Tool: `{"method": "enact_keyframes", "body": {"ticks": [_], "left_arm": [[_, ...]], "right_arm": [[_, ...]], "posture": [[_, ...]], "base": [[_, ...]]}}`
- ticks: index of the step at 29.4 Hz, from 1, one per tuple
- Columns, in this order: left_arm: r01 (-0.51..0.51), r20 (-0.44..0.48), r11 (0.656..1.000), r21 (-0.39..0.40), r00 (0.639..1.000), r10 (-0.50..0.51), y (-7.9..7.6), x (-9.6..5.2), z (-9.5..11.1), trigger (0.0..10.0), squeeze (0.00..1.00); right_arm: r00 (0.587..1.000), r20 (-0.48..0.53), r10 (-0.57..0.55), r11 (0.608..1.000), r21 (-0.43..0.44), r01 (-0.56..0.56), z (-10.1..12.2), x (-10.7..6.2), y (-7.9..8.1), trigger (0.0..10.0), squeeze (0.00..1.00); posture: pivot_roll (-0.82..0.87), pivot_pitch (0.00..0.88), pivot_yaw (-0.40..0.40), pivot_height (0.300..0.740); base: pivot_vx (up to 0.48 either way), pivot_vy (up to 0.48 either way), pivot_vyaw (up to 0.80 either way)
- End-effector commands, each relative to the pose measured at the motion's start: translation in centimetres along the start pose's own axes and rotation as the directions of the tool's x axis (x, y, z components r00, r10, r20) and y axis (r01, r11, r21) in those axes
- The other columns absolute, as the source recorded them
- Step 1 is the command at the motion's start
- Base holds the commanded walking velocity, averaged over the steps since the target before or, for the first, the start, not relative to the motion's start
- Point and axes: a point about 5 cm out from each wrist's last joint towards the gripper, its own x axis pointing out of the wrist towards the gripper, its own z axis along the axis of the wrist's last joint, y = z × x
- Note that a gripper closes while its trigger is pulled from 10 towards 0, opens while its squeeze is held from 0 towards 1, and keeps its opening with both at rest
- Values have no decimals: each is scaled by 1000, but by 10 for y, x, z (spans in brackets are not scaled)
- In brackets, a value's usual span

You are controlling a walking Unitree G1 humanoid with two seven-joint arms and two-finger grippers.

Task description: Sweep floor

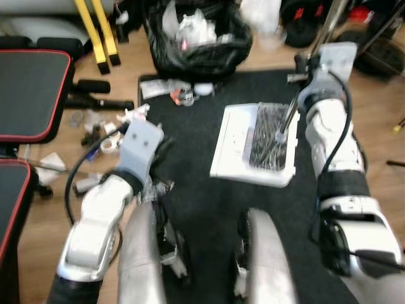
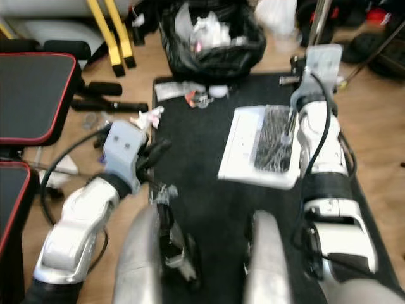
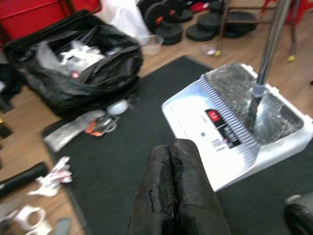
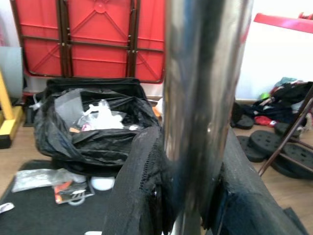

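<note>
Your right gripper (image 4: 188, 196) is squeezed shut around the shiny, slippery metal pole (image 4: 205, 98). It stands in the light white plastic dustpan (image 1: 237, 142) on the black mat (image 1: 196, 190) at one o'clock. Grip low. Your left gripper (image 3: 177, 191) is shut, holding nothing.

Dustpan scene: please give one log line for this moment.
right tool: shut on dustpan pole | left tool: shut, empty | dustpan: on black mat

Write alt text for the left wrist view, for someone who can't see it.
The left gripper, black fingers pressed shut and empty, hangs above a black mat facing a white dustpan with a metal pole standing in it. Beyond sit an open black trash bag and scattered litter.
</note>
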Motion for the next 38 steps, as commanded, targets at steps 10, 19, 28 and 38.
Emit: {"method": "enact_keyframes", "body": {"ticks": [10,19,28,38], "left_arm": [[17,-50,1000,-3,999,-17,-4,-6,-6,10000,0],[12,-46,1000,16,999,-11,-3,-5,-3,10000,0],[-25,-58,1000,0,998,25,0,-4,-4,10000,0],[-20,-61,1000,2,998,20,0,-5,-4,10000,0]], "right_arm": [[993,117,18,999,-46,-12,22,9,-8,10000,0],[989,132,63,997,-62,-55,23,11,-6,10000,0],[983,155,95,992,-101,-80,28,14,-7,10000,0],[982,165,92,994,-68,-82,26,16,-5,10000,0]], "posture": [[-26,313,-79,495],[-31,306,-80,465],[-31,303,-83,435],[-26,308,-80,395]], "base": [[0,0,0],[0,-267,0],[0,0,0],[0,0,0]]}}
